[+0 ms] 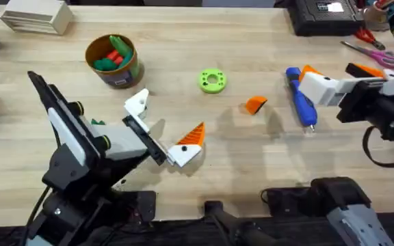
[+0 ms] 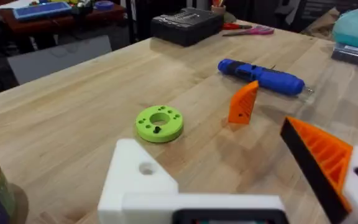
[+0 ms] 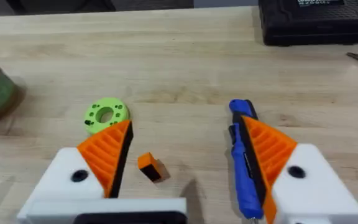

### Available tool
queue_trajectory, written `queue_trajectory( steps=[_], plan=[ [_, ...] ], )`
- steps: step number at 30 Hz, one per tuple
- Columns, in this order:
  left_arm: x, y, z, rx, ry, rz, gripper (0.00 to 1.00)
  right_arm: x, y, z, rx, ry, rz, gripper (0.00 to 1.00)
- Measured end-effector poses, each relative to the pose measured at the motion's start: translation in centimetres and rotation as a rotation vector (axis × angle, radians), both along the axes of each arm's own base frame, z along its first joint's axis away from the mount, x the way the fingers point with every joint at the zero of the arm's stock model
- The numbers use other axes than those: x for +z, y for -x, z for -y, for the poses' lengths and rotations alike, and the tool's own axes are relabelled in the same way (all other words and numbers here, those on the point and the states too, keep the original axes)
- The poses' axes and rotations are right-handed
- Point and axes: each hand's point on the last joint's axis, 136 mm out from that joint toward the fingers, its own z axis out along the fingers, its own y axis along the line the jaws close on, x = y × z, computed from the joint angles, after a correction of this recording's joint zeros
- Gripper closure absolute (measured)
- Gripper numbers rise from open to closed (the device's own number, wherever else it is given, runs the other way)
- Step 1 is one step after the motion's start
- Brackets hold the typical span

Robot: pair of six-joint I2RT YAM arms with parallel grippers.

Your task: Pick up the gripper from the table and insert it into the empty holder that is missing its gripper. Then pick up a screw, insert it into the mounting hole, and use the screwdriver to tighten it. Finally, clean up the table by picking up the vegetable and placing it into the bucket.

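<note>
Progress: nothing looks done yet; I judge the fitting, the screwing and the clean-up all remain.
Gripper: the orange wedge (image 1: 255, 104) lies loose on the surface (image 1: 183, 48), near the middle, well apart from both arms.
Holder: the bare white finger base (image 1: 137, 104) on the left pincer (image 1: 161, 130) has no orange tip; its mounting hole shows in the left wrist view.
Left pincer: spread wide and empty, its other finger carrying an orange tip (image 1: 192, 135).
Right pincer: (image 1: 323, 80) parted and holding nothing, hanging over the screwdriver's handle end, both orange pads in place.
Screwdriver: blue (image 1: 300, 98), flat on the surface at 3 o'clock of the wedge, untouched.
Green ring: (image 1: 213, 80) at 10 o'clock of the wedge, something small and dark on it; I cannot tell if it is a screw.
Bucket: (image 1: 113, 60) at 9 o'clock of the ring, green and red vegetables inside.
Left to do: everything, judging by this layout.
</note>
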Motion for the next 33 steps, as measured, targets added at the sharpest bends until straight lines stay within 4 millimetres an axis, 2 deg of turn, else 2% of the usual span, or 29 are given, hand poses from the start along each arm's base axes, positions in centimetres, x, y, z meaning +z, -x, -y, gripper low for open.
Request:
queue_trajectory(
  steps=[17, 20, 24, 28, 29, 33],
  plan=[
    [0.0, 0.0, 0.0, 0.004, 0.013, -0.014, 0.013, -0.1, -0.1, -0.2, 0.006, -0.021, -0.008, 0.012],
    [0.0, 0.3, 0.3, -0.022, 0.022, -0.023, 0.014, -1.6, -0.5, -1.3, 0.066, -0.037, -0.08, 0.012],
    [0.1, 0.6, 0.5, -0.045, 0.027, -0.029, 0.014, -4.9, -0.4, -3.0, 0.173, -0.018, -0.286, 0.012],
    [0.1, 0.8, 0.7, -0.058, 0.029, -0.029, 0.014, -6.0, 0.1, -4.9, 0.313, 0.087, -0.456, 0.012],
    [0.1, 0.8, 0.7, -0.06, 0.029, -0.03, 0.014, -6.2, -0.7, -5.9, 0.383, 0.187, -0.523, 0.012],
    [0.1, 0.8, 0.7, -0.062, 0.031, -0.031, 0.014, -8.2, -1.8, -6.6, 0.426, 0.263, -0.603, 0.012]
  ],
)
